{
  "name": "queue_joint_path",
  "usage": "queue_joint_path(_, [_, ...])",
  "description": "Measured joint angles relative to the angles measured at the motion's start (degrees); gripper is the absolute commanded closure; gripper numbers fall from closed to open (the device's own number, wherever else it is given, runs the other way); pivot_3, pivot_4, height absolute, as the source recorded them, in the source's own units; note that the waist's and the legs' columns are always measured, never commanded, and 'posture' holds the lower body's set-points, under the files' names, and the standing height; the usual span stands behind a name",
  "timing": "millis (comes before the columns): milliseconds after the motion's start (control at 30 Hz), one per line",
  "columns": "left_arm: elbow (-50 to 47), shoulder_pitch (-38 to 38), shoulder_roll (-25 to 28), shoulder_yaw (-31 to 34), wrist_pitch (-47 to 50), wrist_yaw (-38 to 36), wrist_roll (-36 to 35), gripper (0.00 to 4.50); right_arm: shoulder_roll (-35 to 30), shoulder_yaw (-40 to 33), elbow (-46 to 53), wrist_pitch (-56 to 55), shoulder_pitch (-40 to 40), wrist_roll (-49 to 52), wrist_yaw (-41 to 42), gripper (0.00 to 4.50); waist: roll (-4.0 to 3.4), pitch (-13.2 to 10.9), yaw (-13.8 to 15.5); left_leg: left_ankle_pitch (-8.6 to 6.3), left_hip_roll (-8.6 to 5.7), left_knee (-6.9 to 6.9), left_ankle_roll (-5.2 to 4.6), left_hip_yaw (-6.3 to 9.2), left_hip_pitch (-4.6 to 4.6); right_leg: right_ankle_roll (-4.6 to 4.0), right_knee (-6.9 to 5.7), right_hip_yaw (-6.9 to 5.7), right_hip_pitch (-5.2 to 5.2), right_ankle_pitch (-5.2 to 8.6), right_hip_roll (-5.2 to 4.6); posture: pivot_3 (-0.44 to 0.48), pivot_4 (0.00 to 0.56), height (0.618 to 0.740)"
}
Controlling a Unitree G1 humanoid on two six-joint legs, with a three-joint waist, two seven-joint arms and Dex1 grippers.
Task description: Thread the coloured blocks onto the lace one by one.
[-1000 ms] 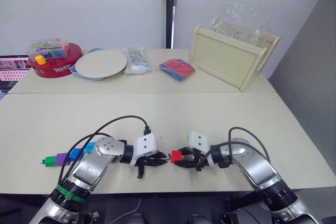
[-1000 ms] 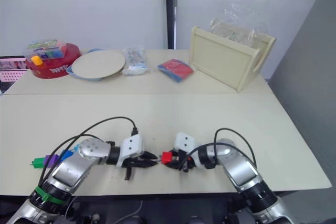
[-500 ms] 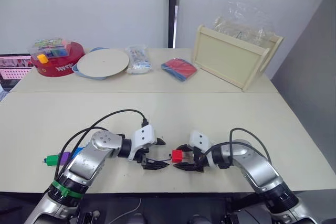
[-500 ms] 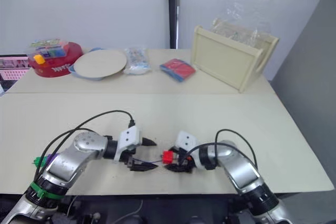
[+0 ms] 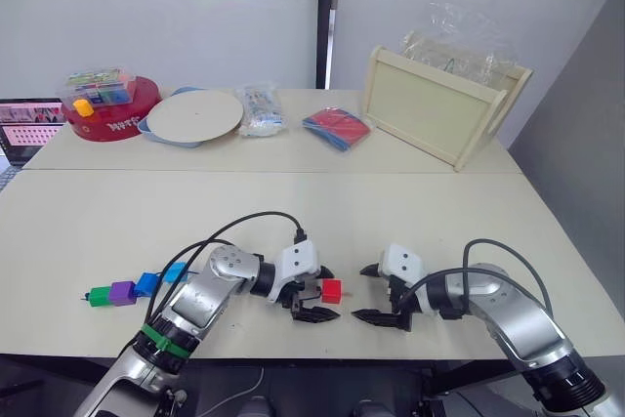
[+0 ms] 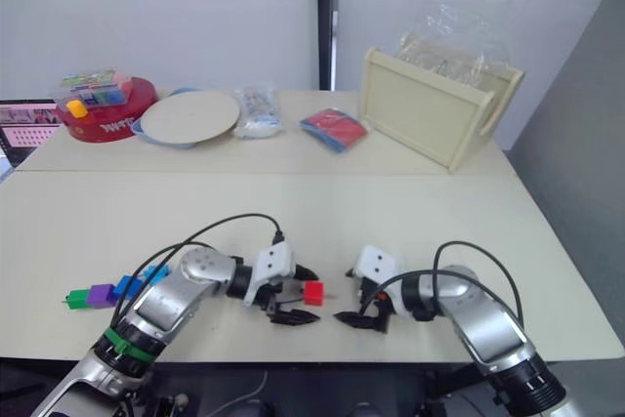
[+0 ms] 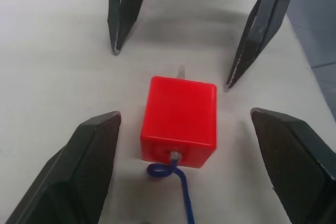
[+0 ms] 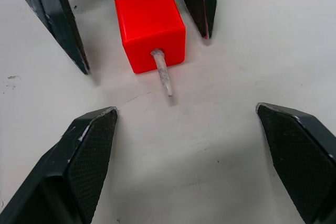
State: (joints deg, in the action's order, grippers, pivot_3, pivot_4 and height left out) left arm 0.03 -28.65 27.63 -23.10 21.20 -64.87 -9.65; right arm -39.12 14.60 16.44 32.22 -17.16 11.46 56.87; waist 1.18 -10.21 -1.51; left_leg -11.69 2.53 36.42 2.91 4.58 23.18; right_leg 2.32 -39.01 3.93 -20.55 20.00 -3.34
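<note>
Since half a second ago the right gripper [image 5: 379,294] has let go of the red block [image 5: 331,291] and backed away from it, while the left gripper [image 5: 318,293] has closed in to straddle it. Both grippers stand released, fingers spread, grasping nothing. The red block lies on the table [image 5: 391,212] with the lace [image 7: 178,184] through it, the pale tip [image 8: 163,77] poking out toward the right gripper. Risk: a nudge could slide the loose block back off the short tip.
</note>
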Motion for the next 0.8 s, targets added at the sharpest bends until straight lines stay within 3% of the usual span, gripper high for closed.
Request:
queue_joint_path(300, [2.9, -0.6, -0.7, -0.4, -4.1, -1.1, 1.1, 3.18, 0.0, 0.6, 0.0, 0.0, -1.4, -0.2, -0.1, 0.0, 0.0, 0.0, 0.1, 0.0, 0.0, 0.0, 0.0, 0.0, 0.0, 0.0, 0.01, 0.0, 0.0, 0.0, 0.0, 0.0, 0.15, 0.74])
queue_joint_path(333, [2.9, -0.6, -0.7, -0.4, -4.2, -1.2, 1.2, 3.3, 0.0, 0.8, 0.0, 0.0, -1.7, -0.2, 0.0, 0.0, 0.0, 0.0, 0.1, 0.0, 0.0, 0.0, 0.0, 0.0, 0.0, 0.0, 0.01, 0.0, 0.0, 0.0, 0.0, 0.0, 0.15, 0.74])
queue_joint_path(800, [3.0, -0.6, -0.7, -0.4, -4.8, -2.3, 1.6, 3.3, 0.2, 3.8, -0.5, -0.9, -3.7, -0.8, 1.1, 4.49, 0.0, 0.0, 0.2, 0.0, 0.0, 0.0, 0.0, 0.0, 0.0, 0.0, 0.01, 0.0, 0.0, 0.0, 0.0, 0.0, 0.15, 0.74])
